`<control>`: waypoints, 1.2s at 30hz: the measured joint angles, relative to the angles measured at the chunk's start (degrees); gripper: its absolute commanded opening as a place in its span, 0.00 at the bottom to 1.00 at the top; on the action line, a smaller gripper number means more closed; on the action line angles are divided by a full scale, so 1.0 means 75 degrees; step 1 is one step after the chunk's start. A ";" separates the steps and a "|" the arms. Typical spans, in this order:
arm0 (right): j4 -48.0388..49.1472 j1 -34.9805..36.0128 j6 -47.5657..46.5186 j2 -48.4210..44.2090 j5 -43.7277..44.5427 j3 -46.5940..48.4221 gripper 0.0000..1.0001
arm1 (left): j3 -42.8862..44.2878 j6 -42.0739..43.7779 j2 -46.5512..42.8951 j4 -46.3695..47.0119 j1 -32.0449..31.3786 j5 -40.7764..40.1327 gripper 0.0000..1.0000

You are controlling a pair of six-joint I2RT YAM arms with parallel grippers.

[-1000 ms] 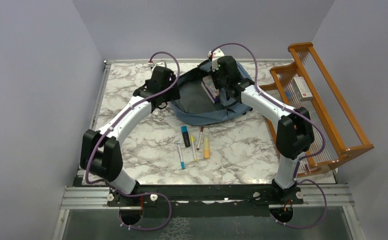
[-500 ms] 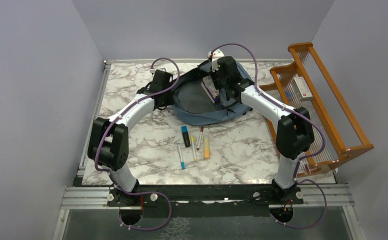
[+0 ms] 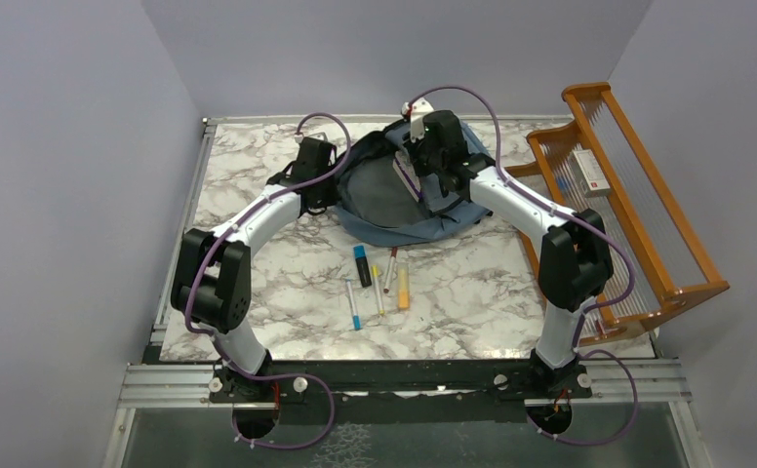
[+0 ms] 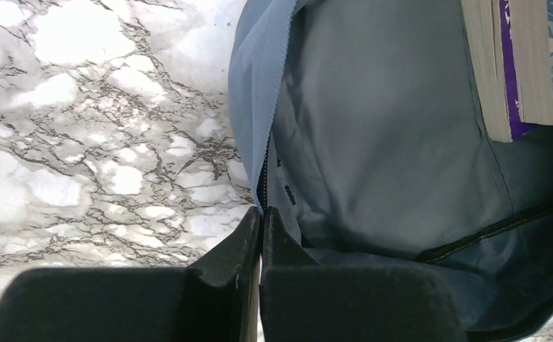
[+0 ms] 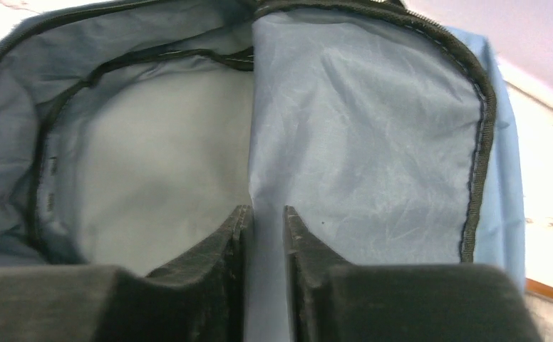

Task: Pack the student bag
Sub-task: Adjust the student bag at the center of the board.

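**Student bag** point(image 3: 394, 226): a soft dusty-blue backpack lying at the far middle of the marble counter point(image 3: 472, 292). Its mouth gapes upward and the grey-blue lining is exposed. The two grippers are at it, one on each side of the opening.

**Book** point(image 4: 519, 64): a thick volume with a purple cover edge and a cream page block. It sits inside the bag against the lining, ahead and to the right of the left gripper, well apart from its tips.

**Left gripper** point(image 4: 261, 216): at the left rim of the opening. The fingers are pressed fully together with no gap between the pads. The zip point(image 4: 263, 171) along the rim runs straight into the closed tips, so the pinch is on the bag's edge. Bare marble lies to the left of the fingers and lining to the right.

**Right gripper** point(image 5: 265, 211): inside the mouth on the bag's right side, pointing into the cavity. The fingers stand a narrow slot apart. A lighter blue cloth panel point(image 5: 359, 142) rises just ahead, its left edge in line with the slot. Whether the pads touch the cloth cannot be told.

**Pens** point(image 3: 379, 283): several markers and pens in a loose cluster on the counter. They lie nearer the arm bases than either gripper, between the two arms and apart from the bag.

**Rack** point(image 3: 648, 224): orange wood, off to the right of the right gripper at the counter's right edge. A small white box point(image 3: 591, 173) with a red mark rests in it.
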 measured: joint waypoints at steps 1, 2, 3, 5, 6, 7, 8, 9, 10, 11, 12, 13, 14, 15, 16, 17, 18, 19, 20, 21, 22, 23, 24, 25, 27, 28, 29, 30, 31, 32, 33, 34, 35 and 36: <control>-0.0020 0.0009 -0.0015 -0.0003 -0.0111 0.0000 0.36 | -0.0017 -0.0006 0.0000 0.0017 0.0000 0.0041 0.00; -0.0055 0.0012 -0.0038 -0.0003 -0.0236 0.0003 0.39 | -0.0029 -0.0009 0.0000 0.0023 0.0003 0.0067 0.00; -0.0102 0.0012 -0.0085 -0.0003 -0.0385 0.0009 0.42 | -0.0032 -0.0009 0.0000 0.0035 0.0003 0.0093 0.00; -0.0251 0.0012 -0.0134 -0.0006 -0.0653 0.0035 0.44 | -0.0032 -0.0012 0.0000 0.0067 0.0003 0.0134 0.00; -0.0312 0.0012 -0.0125 -0.0012 -0.0737 0.0041 0.45 | -0.0032 -0.0012 0.0000 0.0087 0.0003 0.0143 0.00; -0.0353 0.0009 -0.0125 -0.0020 -0.0807 0.0041 0.45 | -0.0032 -0.0015 0.0000 0.0111 0.0003 0.0160 0.00; -0.0385 -0.0009 -0.0099 -0.0032 -0.0851 0.0041 0.46 | -0.0032 -0.0015 0.0000 0.0131 0.0000 0.0181 0.00; -0.0425 -0.0032 -0.0041 -0.0052 -0.0903 0.0041 0.47 | -0.0032 -0.0015 0.0000 0.0143 0.0000 0.0195 0.00; -0.0458 -0.0079 0.0020 -0.0079 -0.0976 0.0041 0.49 | -0.0032 -0.0015 0.0000 0.0160 0.0003 0.0216 0.00; -0.0478 -0.0160 0.0108 -0.0111 -0.1052 0.0041 0.50 | -0.0032 -0.0015 0.0000 0.0169 0.0003 0.0233 0.00; -0.0490 -0.0280 0.0207 -0.0137 -0.1128 0.0050 0.51 | -0.0032 -0.0015 0.0000 0.0175 0.0003 0.0248 0.00; -0.0510 -0.0437 0.0303 -0.0149 -0.1207 0.0082 0.53 | -0.0032 -0.0015 0.0000 0.0178 0.0003 0.0259 0.00; -0.0560 -0.0627 0.0376 -0.0149 -0.1262 0.0154 0.55 | -0.0032 -0.0015 0.0000 0.0184 0.0003 0.0271 0.00; -0.0629 -0.0819 0.0446 -0.0143 -0.1314 0.0239 0.57 | -0.0032 -0.0015 0.0000 0.0184 0.0003 0.0277 0.00; -0.0766 -0.1020 0.0510 -0.0131 -0.1396 0.0364 0.58 | -0.0035 -0.0015 0.0000 0.0184 0.0003 0.0289 0.00; -0.0906 -0.1201 0.0580 -0.0108 -0.1466 0.0530 0.60 | -0.0035 -0.0015 0.0000 0.0184 0.0003 0.0294 0.00; -0.0991 -0.1367 0.0653 -0.0076 -0.1545 0.0691 0.61 | -0.0035 -0.0015 0.0000 0.0187 0.0003 0.0300 0.00; -0.1032 -0.1547 0.0717 -0.0029 -0.1641 0.0839 0.63 | -0.0041 -0.0015 0.0000 0.0189 0.0009 0.0300 0.00; -0.1058 -0.1711 0.0766 0.0015 -0.1743 0.0965 0.64 | -0.0050 -0.0015 0.0000 0.0189 0.0009 0.0303 0.00; -0.1081 -0.1853 0.0822 0.0067 -0.1877 0.1070 0.66 | -0.0061 -0.0015 0.0000 0.0195 0.0009 0.0303 0.00; -0.1116 -0.1982 0.0842 0.0140 -0.2017 0.1169 0.66 | -0.0070 -0.0015 0.0000 0.0195 0.0009 0.0306 0.00; -0.1163 -0.2090 0.0854 0.0242 -0.2171 0.1274 0.67 | -0.0082 -0.0015 0.0000 0.0201 0.0009 0.0309 0.00; -0.1247 -0.2186 0.0857 0.0373 -0.2343 0.1408 0.67 | -0.0090 -0.0015 0.0000 0.0204 0.0009 0.0315 0.00; -0.1332 -0.2273 0.0845 0.0530 -0.2530 0.1562 0.67 | -0.0096 -0.0015 0.0000 0.0210 0.0009 0.0329 0.00; -0.1454 -0.2425 0.0790 0.0863 -0.2903 0.1827 0.67 | -0.0096 -0.0015 0.0000 0.0216 0.0012 0.0353 0.00; -0.1553 -0.2524 0.0731 0.1070 -0.3177 0.1993 0.67 | -0.0096 -0.0015 0.0000 0.0224 0.0015 0.0367 0.00; -0.1623 -0.2585 0.0670 0.1241 -0.3413 0.2104 0.67 | -0.0096 -0.0015 0.0000 0.0233 0.0015 0.0388 0.00; -0.1714 -0.2643 0.0615 0.1405 -0.3663 0.2200 0.67 | -0.0096 -0.0015 0.0000 0.0239 0.0017 0.0402 0.00; -0.1763 -0.2681 0.0577 0.1521 -0.3864 0.2264 0.67 | -0.0096 -0.0015 0.0000 0.0239 0.0017 0.0417 0.00; -0.1818 -0.2716 0.0513 0.1652 -0.4092 0.2331 0.67 | -0.0096 -0.0015 0.0000 0.0242 0.0017 0.0434 0.00; -0.1865 -0.2754 0.0446 0.1775 -0.4290 0.2401 0.67 | -0.0096 -0.0012 0.0000 0.0242 0.0017 0.0443 0.00; -0.1886 -0.2780 0.0393 0.1891 -0.4470 0.2465 0.67 | -0.0096 -0.0012 0.0000 0.0242 0.0017 0.0449 0.00; -0.1918 -0.2798 0.0341 0.2008 -0.4625 0.2550 0.67 | -0.0096 -0.0012 0.0000 0.0242 0.0017 0.0455 0.00; -0.1932 -0.2804 0.0294 0.2101 -0.4744 0.2620 0.67 | -0.0096 -0.0012 0.0000 0.0242 0.0017 0.0466 0.00</control>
